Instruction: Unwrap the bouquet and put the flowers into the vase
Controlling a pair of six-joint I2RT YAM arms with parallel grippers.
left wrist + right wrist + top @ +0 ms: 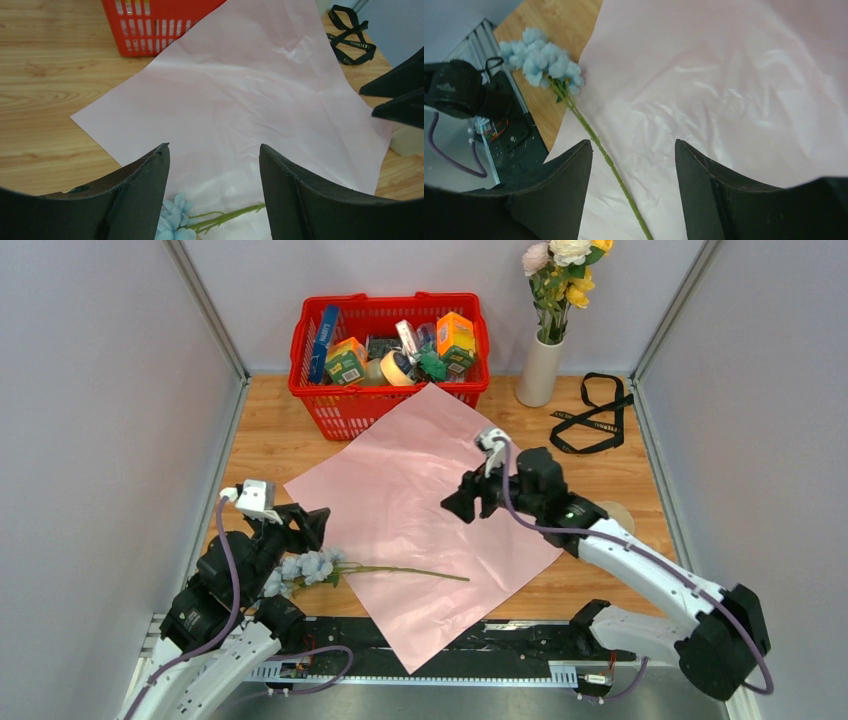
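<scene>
I see the vase point(538, 370) upright at the back right, holding yellow and pale blooms point(563, 270). The red basket point(345, 410) near it is full of groceries point(400, 355). One light blue flower point(305, 568) lies at the pink paper's point(430, 490) near-left edge, its stem across the sheet. My left gripper point(214, 150) hangs wide open and empty well above the bloom. The right gripper point(633, 145), over mid-sheet, has its jaws apart and holds nothing. A black ribbon point(590, 415) lies on bare wood at the right.

The black ribbon point(352, 45) reads "ETERNAL".
</scene>
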